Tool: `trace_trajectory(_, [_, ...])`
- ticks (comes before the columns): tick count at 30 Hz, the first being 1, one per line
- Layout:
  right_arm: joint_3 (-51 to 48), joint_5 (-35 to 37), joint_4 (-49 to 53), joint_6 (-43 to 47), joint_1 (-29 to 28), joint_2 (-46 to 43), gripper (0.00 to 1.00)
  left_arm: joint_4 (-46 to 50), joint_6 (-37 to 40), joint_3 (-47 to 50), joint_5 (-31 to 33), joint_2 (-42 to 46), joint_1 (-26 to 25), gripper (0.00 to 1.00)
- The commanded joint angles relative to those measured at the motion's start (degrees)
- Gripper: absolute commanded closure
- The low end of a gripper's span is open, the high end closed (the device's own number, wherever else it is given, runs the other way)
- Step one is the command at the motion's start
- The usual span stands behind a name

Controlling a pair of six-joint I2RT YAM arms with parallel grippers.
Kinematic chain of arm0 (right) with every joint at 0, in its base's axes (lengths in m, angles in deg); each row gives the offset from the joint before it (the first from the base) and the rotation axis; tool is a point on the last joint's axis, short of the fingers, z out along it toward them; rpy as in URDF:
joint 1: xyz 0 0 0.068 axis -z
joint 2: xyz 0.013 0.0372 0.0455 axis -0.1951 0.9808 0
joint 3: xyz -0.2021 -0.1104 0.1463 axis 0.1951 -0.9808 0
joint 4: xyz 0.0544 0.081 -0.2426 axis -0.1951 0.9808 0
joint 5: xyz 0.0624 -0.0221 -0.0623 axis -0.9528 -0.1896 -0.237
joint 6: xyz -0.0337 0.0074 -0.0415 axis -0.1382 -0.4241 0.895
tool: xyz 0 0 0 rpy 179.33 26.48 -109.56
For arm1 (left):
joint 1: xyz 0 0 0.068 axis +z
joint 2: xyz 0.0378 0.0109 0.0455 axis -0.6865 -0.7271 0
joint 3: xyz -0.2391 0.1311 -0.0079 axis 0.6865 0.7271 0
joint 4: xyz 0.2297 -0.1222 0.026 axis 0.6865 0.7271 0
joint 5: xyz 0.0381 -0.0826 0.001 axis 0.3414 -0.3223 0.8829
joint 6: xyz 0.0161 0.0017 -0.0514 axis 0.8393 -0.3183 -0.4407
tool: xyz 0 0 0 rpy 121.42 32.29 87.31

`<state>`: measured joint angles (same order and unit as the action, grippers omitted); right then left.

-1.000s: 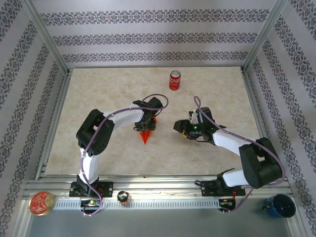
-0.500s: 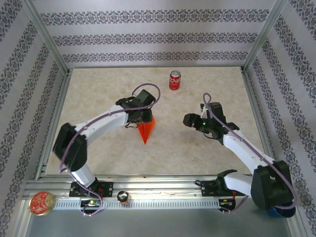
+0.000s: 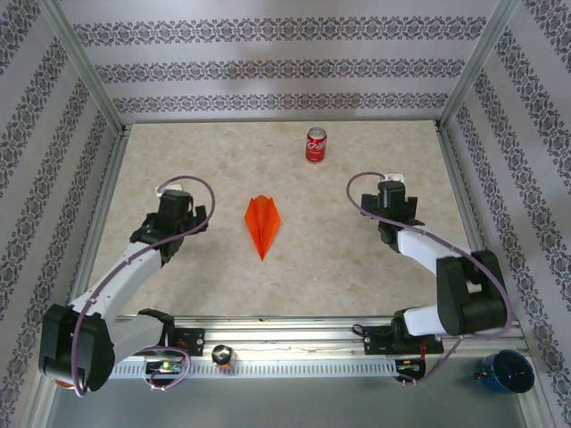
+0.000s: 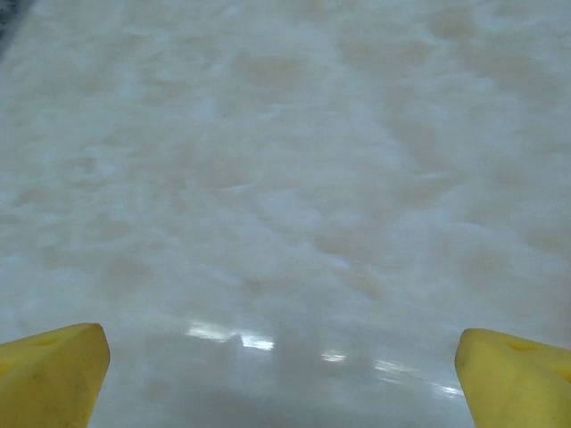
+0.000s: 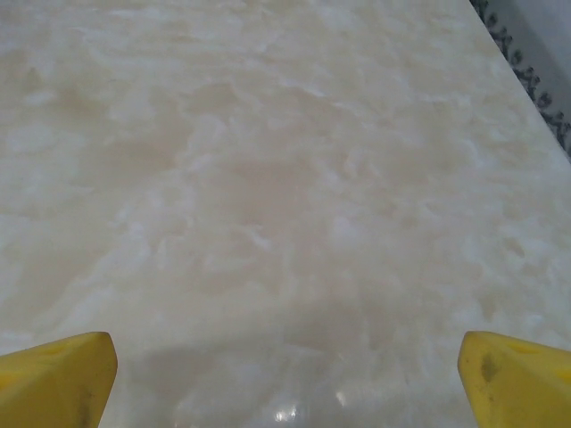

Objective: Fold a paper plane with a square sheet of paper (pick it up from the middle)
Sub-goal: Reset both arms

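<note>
Orange paper plane (image 3: pixel 262 225) lies flat mid-table (image 3: pixel 357 267), nose toward the near edge, well apart from both my arms. My left fingers (image 4: pixel 52 374) and right fingers (image 5: pixel 55 379) are spread wide over bare marble, holding nothing. Red can (image 3: pixel 316 144) stands near the far edge.

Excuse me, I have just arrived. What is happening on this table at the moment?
The folding looks finished. An orange paper plane lies flat in the middle of the table, its point toward the near edge, and nothing touches it. The left gripper and the right gripper are both open and empty, each over bare table on its own side of the plane. A red soda can stands upright near the far edge, apart from everything.
</note>
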<state>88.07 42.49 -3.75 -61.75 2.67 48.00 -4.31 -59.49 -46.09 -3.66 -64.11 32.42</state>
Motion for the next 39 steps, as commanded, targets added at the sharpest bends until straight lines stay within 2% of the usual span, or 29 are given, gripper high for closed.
trace_trajectory(1, [-3.5,-2.9,-21.9,7.2,0.8,3.9,0.02,-13.5,11.4,3.7,1.5,1.6,3.0,0.0])
trace_trajectory(3, [-2.5,-8.1,-19.6,7.1,2.1,4.3,0.02,-20.6,14.3,7.5,0.9,0.8,4.1,0.0])
trace_trajectory(5, [-4.6,-14.5,-22.0,5.7,4.6,3.2,0.02,-28.0,16.3,11.0,-0.8,-0.5,4.5,0.0])
trace_trajectory(7, [-10.7,-23.9,-32.2,4.6,8.4,3.4,0.02,-38.8,16.6,15.3,-1.5,-2.8,4.8,0.0])
trace_trajectory(8, [-13.7,-25.4,-43.2,4.0,8.8,6.5,0.02,-45.0,16.7,17.4,-1.9,-4.5,5.1,0.0])
trace_trajectory(9, [-16.5,-25.6,-48.5,3.7,8.9,7.6,0.02,-49.9,17.2,18.9,-2.7,-5.9,5.2,0.0])
trace_trajectory(11, [-14.8,-23.4,-40.5,4.0,8.9,4.6,0.02,-57.1,18.8,20.1,-5.3,-9.1,5.5,0.01])
trace_trajectory(13, [-13.1,-18.3,-41.5,2.1,8.6,6.6,0.02,-61.5,19.2,19.7,-8.4,-12.3,6.7,0.01])
trace_trajectory(18, [-13.3,-16.6,-41.4,2.5,8.0,6.2,0.02,-73.5,17.5,19.0,-13.2,-23.2,8.6,0.01])
trace_trajectory(20, [-13.4,-16.7,-41.6,2.9,7.5,6.3,0.02,-84.3,19.1,20.3,-15.4,-30.4,8.7,0.01])
trace_trajectory(21, [-13.0,-17.0,-40.8,3.1,7.6,6.2,0.02,-84.2,18.6,20.7,-15.3,-29.9,8.8,0.01])
trace_trajectory(23, [-13.0,-16.9,-40.8,3.6,7.3,6.2,0.02,-73.9,13.8,17.6,-10.4,-27.7,10.6,0.01])
trace_trajectory(26, [-12.9,-16.9,-40.7,3.8,7.1,6.2,0.02,-71.5,14.1,15.4,-9.0,-28.5,10.4,0.01])
trace_trajectory(39, [-12.9,-16.8,-40.7,3.9,7.1,6.3,0.02,-72.4,14.5,15.5,-9.5,-28.8,10.4,0.01])
